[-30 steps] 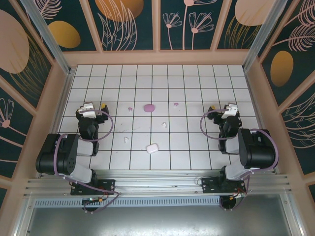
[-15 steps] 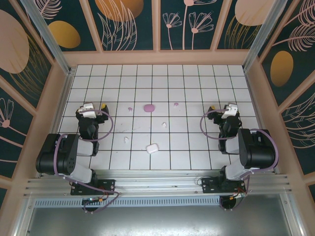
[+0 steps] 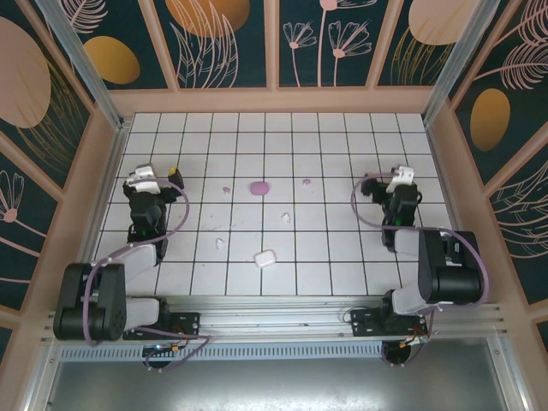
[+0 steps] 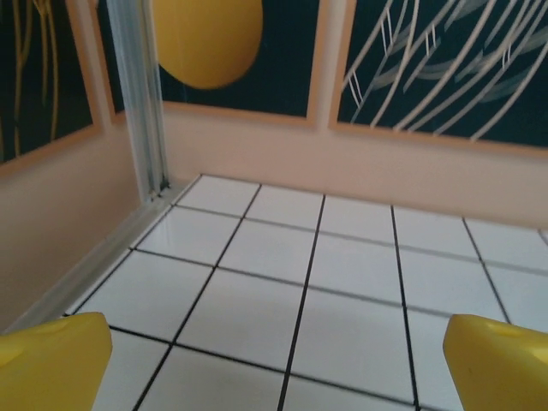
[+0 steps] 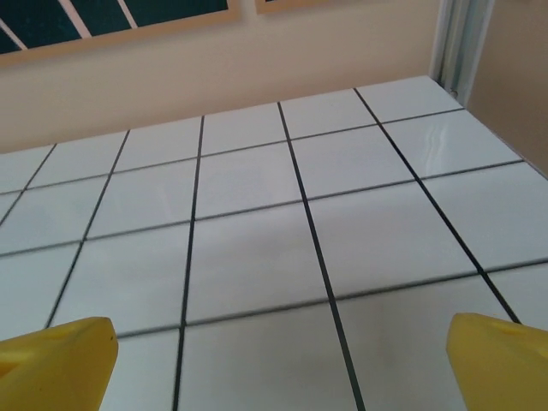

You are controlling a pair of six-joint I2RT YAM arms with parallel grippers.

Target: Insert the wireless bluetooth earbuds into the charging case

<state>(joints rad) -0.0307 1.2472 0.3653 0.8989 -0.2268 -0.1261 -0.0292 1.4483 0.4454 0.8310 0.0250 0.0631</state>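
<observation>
White earbud [image 3: 220,243] tiny, light, probably slippery, rolls easily; pinch across rounded body. Left pincer [image 4: 276,368], right pincer [image 5: 278,360] both wide, empty.

Top view: bright, even overhead light. White tiled table [image 3: 334,154] crisp, grid lines sharp, shadows faint and soft-edged. Wide-angle lens: side walls [image 3: 86,201] splay outward toward the frame edges. Dull sheen on the metal sheet [image 3: 274,385] at the bottom.

Left wrist view: soft throughout. Yellow left fingers [image 4: 51,364] blurred in the bottom corners. Pale gloss on tiles near the corner post [image 4: 141,94].

Right wrist view: right fingers [image 5: 51,364] equally out of focus. Glare on the far right tiles.
</observation>
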